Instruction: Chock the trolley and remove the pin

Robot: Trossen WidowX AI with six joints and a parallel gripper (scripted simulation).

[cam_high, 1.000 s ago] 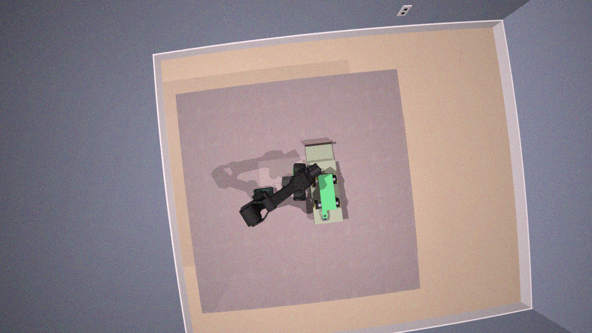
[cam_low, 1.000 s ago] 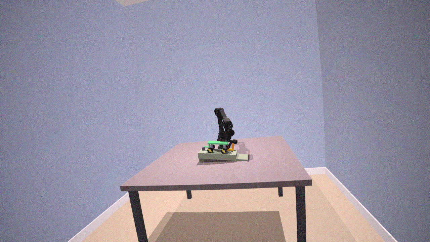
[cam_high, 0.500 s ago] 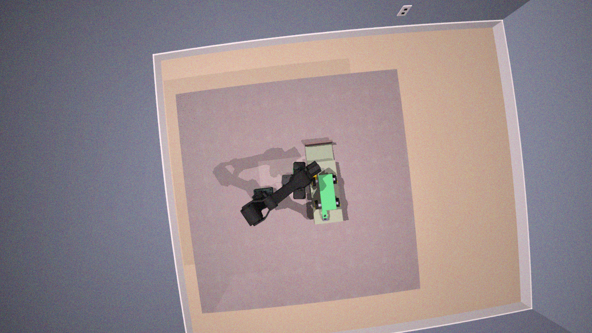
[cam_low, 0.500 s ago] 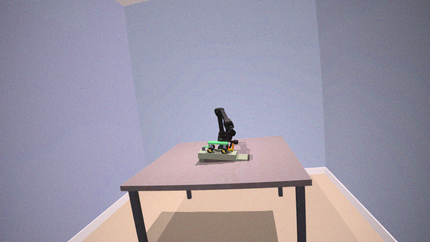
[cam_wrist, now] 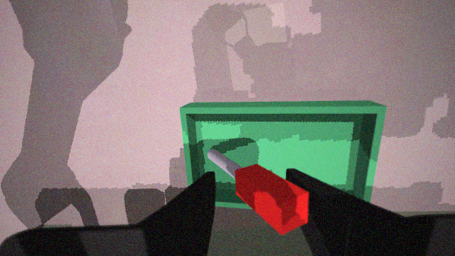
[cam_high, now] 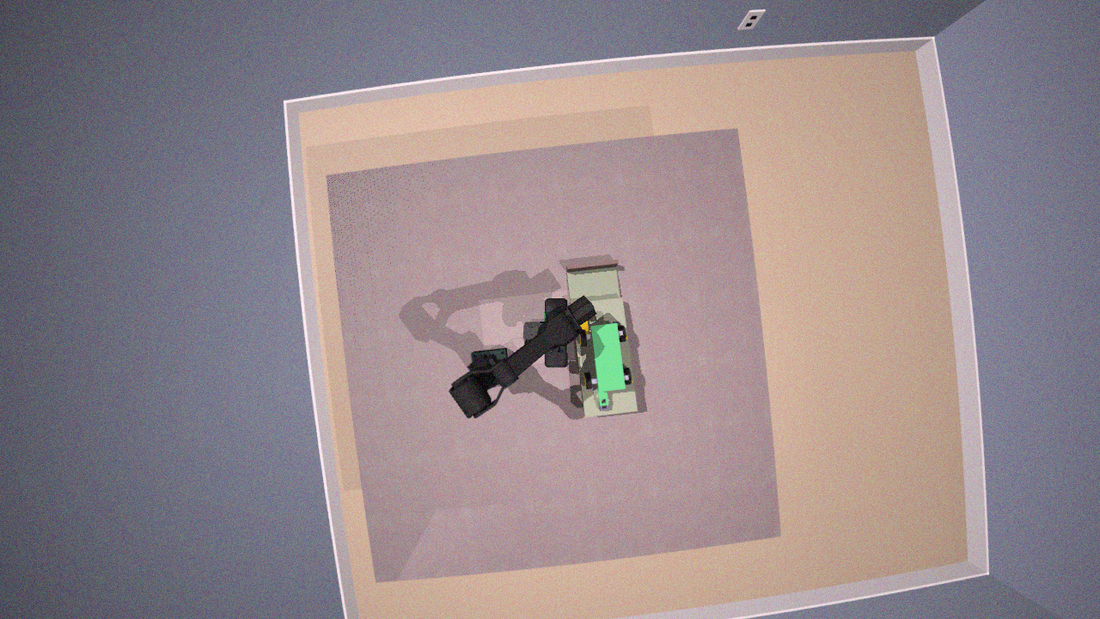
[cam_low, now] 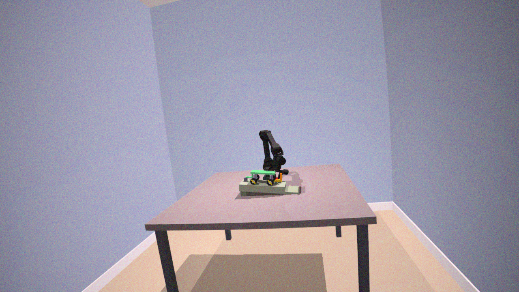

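My gripper (cam_wrist: 250, 178) is partly open above the green tray (cam_wrist: 284, 107). The red-headed pin (cam_wrist: 268, 195) is tilted between its fingers, its head against the right finger, with a gap at the left finger. Its grey shaft points down into the tray; whether the tip touches the tray floor is hard to tell. The green trolley (cam_high: 608, 358) (cam_low: 262, 172) stands on the pale ramp (cam_high: 624, 403) (cam_low: 261, 187). The orange chock handle (cam_high: 584, 327) (cam_low: 280, 177) stands on the downhill side of the trolley's wheel on the arm's side. The chock's base is mostly hidden, so contact is unclear.
The ramp's lower end has a low dark stop board (cam_high: 592, 268) (cam_low: 299, 190). The black arm (cam_high: 530, 350) (cam_low: 274, 147) reaches across the table (cam_high: 676, 477) (cam_low: 254, 214) towards the ramp, close beside the trolley and chock.
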